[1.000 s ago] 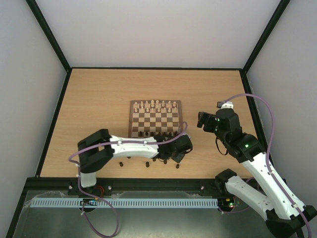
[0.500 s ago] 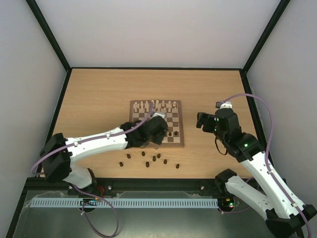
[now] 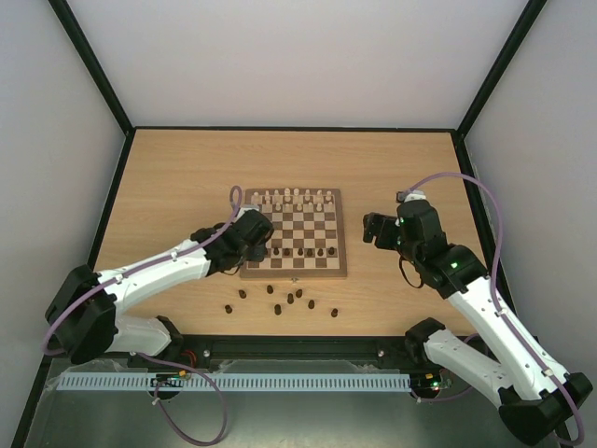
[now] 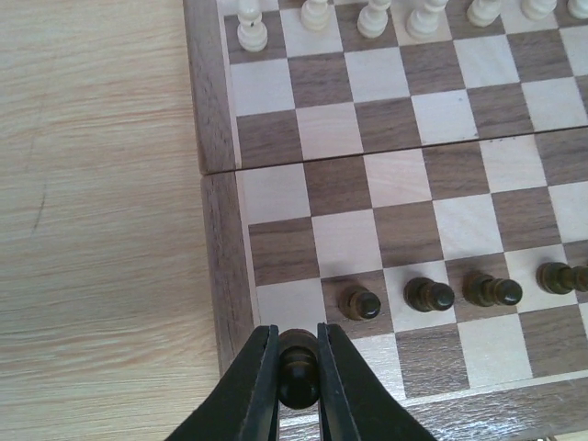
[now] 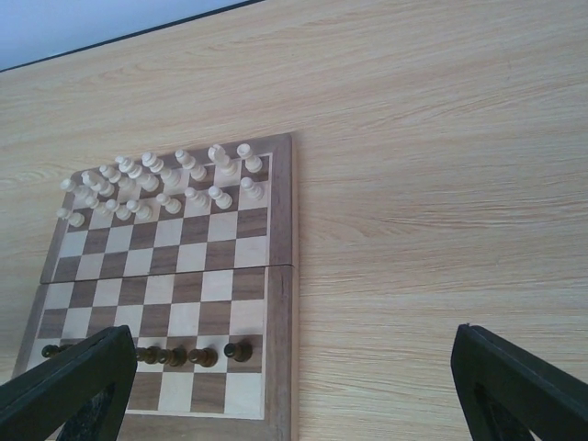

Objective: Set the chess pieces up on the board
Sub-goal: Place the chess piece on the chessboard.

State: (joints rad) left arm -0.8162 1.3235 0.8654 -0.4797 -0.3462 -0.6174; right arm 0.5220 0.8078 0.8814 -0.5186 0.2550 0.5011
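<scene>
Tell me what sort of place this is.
Probably a robot lab test cell: plain white walls in black framing enclose a wooden tabletop, left arm and right arm are bolted at its near edge, with a chessboard as workpiece.

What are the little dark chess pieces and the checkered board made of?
The dark pieces look like wood stained dark brown, with small shiny spots that suggest varnish; they are too small to show grain. The board looks wooden too: faint grain streaks run through its brown border and squares, with a smooth, dull finish. It might be veneer.
</scene>
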